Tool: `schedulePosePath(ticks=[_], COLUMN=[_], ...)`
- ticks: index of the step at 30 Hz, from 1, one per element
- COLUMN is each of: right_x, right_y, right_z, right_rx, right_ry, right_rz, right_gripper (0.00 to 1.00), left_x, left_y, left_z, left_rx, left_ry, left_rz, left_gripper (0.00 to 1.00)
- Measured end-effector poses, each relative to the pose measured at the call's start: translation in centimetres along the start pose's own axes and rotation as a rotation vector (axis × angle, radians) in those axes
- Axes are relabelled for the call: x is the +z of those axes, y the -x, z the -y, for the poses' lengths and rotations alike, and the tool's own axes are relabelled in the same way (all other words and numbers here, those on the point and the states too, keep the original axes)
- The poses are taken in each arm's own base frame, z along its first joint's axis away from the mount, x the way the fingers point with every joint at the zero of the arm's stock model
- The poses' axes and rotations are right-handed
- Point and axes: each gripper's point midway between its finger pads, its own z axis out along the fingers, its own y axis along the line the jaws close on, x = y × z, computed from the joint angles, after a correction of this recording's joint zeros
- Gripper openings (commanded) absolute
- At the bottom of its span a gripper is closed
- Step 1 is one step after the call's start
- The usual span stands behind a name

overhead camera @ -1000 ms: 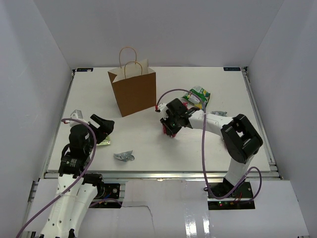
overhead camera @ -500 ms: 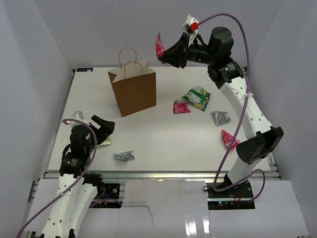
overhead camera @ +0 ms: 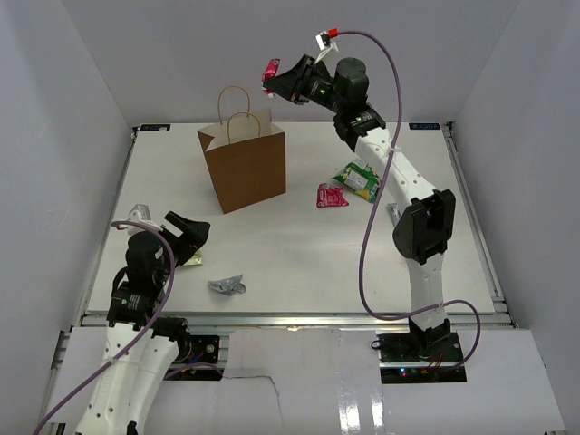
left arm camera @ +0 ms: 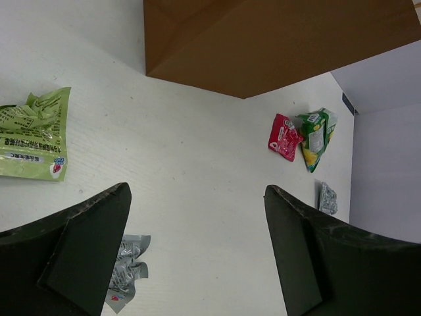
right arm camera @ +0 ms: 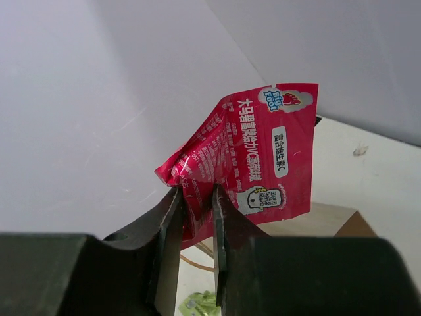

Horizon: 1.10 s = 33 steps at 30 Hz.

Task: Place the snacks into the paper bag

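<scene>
Nearest the bases the left gripper [overhead camera: 188, 237] hangs wide open and empty, while farther off the right gripper [overhead camera: 279, 82], pinched tight on a red-pink packet [overhead camera: 270, 71], has swung left, high toward the paper bag [overhead camera: 245, 168], so a drop looks close.

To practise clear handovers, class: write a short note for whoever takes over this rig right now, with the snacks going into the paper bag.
Right gripper: shut on a red packet, raised high near the paper bag, not yet released.
Left gripper: open, empty, low over the table.
On the table: second red packet beside the green-and-white packet; a silver packet and a third red packet at the right; another silver packet and the light green packet at the near left.
Done: cannot tell, the bag's inside is hidden.
Left: drop the held packet in, then bag the six on the table.
</scene>
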Motion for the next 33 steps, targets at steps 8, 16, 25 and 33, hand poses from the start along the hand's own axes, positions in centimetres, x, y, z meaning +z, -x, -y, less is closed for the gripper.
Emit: schedulePosePath(ticks=[8,16,25,33], right_x=[0.4,0.4,0.9,0.8], right_y=[-3.2,-6.7,-7.2,-8.7], right_z=[1.0,2.7,1.5,2.0], right_rx=[0.181,0.359,0.399,0.43], right_ry=[-0.053,-0.139,-0.122,-0.143], right_rz=[-0.024,-0.061,-0.063,-0.084], right_gripper=[0.08,0.08,0.1,0.39], left_x=[0.1,0.5,0.4,0.4], left_y=[-0.2,-0.6,-0.7,-0.7], left_z=[0.0,-0.1,0.1,0.1], left_rx=[-0.016,-0.025,-0.03,-0.046], left_ry=[0.003,0.011,0.003,0.006], left_rz=[-0.01,-0.035,-0.038,-0.038], left_gripper=[0.92,0.92,0.92,0.92])
